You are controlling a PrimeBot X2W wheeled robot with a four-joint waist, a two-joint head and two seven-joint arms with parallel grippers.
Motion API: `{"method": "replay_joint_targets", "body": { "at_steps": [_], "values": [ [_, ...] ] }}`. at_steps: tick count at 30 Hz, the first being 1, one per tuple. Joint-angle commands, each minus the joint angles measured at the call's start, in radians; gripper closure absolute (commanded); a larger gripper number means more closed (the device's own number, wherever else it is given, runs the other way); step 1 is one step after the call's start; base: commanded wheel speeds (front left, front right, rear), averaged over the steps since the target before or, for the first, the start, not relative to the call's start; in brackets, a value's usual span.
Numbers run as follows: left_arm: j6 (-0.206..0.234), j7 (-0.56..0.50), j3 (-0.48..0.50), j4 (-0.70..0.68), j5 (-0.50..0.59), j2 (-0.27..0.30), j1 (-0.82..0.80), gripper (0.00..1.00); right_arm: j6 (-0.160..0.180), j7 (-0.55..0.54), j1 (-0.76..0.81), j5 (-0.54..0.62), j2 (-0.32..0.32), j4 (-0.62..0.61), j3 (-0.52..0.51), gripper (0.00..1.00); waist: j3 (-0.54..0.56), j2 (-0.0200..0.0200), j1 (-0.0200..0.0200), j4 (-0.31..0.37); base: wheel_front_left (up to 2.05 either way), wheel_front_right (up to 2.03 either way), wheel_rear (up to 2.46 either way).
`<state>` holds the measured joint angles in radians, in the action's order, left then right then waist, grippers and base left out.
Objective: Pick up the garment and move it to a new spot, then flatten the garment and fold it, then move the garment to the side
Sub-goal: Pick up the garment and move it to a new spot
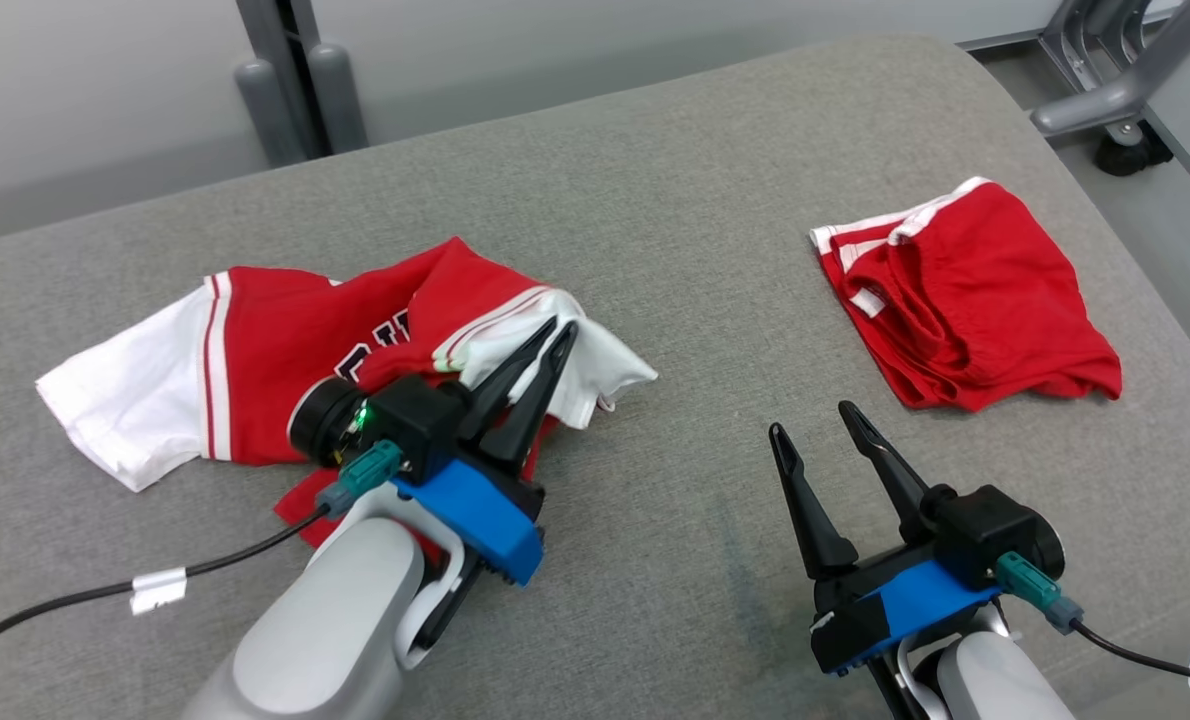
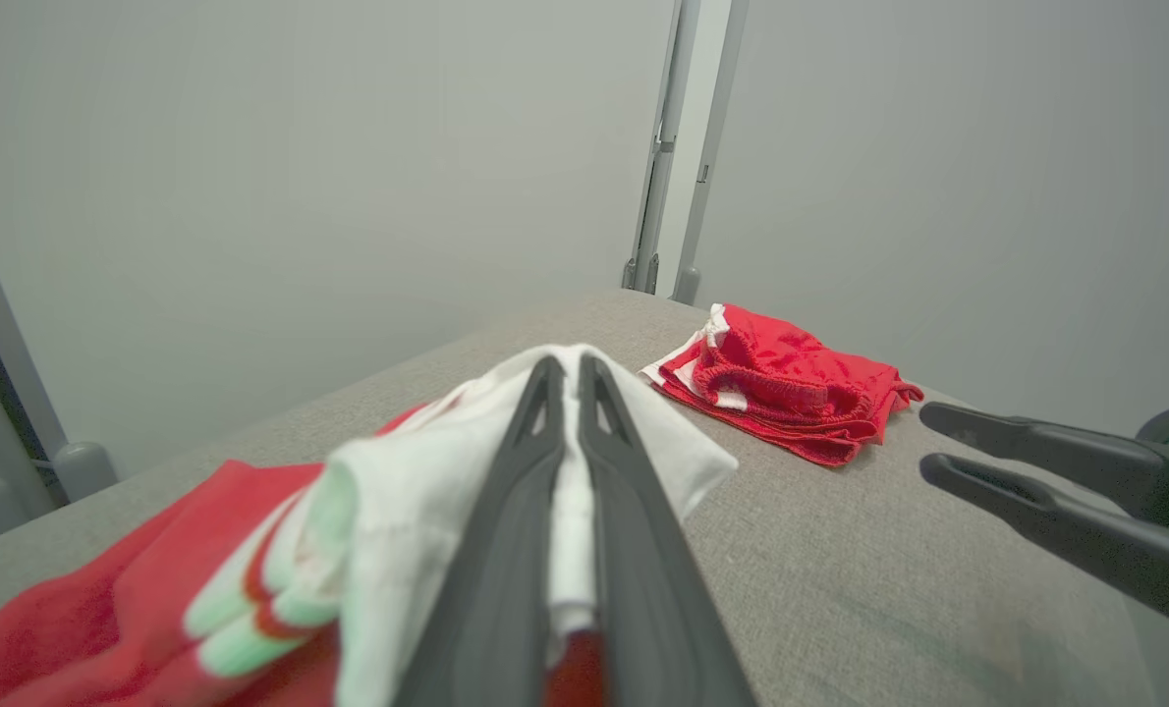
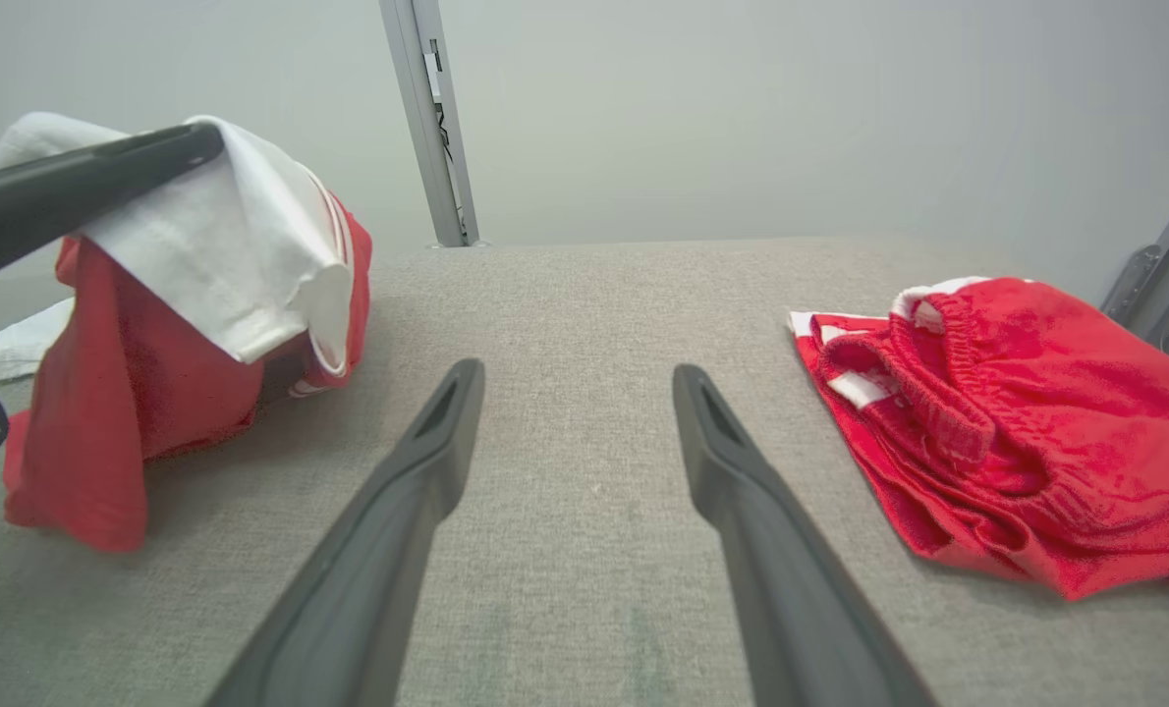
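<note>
Your L gripper (image 1: 560,328) had its fingers pinched shut on a white sleeve fold of the garment (image 1: 275,370). The fold sat between the tips, raised off the grey pad (image 1: 655,180), w/ the red body trailing behind & left of the fingers. Your R gripper (image 1: 812,420) stood spread, nothing between its fingers, over bare pad. Beyond & right of its tips, well apart, lay red shorts (image 1: 975,310).

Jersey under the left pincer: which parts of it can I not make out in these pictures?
- Lettering on the jersey: head view, partly covered by a fold and the wrist camera, unreadable.
- Lower edge: head view, partly hidden behind the left pincer and its blue mount.
- Pinched white cloth: left wrist view, blurred close to the lens; the fingers cover the grip point.
</note>
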<state>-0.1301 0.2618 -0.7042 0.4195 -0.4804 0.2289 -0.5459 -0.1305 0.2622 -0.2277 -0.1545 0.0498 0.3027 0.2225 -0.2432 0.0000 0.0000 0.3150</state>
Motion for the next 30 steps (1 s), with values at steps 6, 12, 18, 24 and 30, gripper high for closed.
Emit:
{"method": "replay_joint_targets", "body": {
  "at_steps": [6, 12, 18, 24, 30],
  "values": [
    [0.012, 0.004, 0.097, 0.035, 0.042, 0.013, 0.073, 0.0, 0.0, 0.004, 0.005, -0.001, 0.002, 0.009, -0.007, 0.0, 0.018, 0.0, 0.0, -0.054, 0.0, 0.0, 0.0],
    [0.051, 0.003, 0.249, 0.037, 0.103, 0.012, 0.171, 0.0, 0.0, 0.004, 0.007, 0.012, 0.002, 0.034, -0.016, 0.0, 0.061, 0.0, 0.0, -0.13, 0.0, 0.0, 0.0],
    [0.088, 0.003, 0.426, 0.028, 0.146, -0.015, 0.311, 0.0, 0.0, 0.004, 0.03, 0.021, 0.002, 0.069, -0.035, 0.0, 0.124, 0.0, 0.0, -0.2, 0.0, 0.0, 0.0],
    [0.105, 0.004, 0.568, 0.025, 0.194, -0.046, 0.431, 0.0, 0.0, 0.004, 0.062, 0.03, 0.002, 0.101, -0.067, 0.0, 0.187, 0.0, 0.0, -0.245, 0.0, 0.0, 0.0],
    [0.107, 0.003, 0.678, 0.01, 0.243, -0.091, 0.541, 0.0, 0.0, 0.004, 0.095, 0.034, 0.002, 0.13, -0.099, 0.0, 0.231, 0.0, 0.0, -0.268, 0.0, 0.0, 0.0]
  ]
}}
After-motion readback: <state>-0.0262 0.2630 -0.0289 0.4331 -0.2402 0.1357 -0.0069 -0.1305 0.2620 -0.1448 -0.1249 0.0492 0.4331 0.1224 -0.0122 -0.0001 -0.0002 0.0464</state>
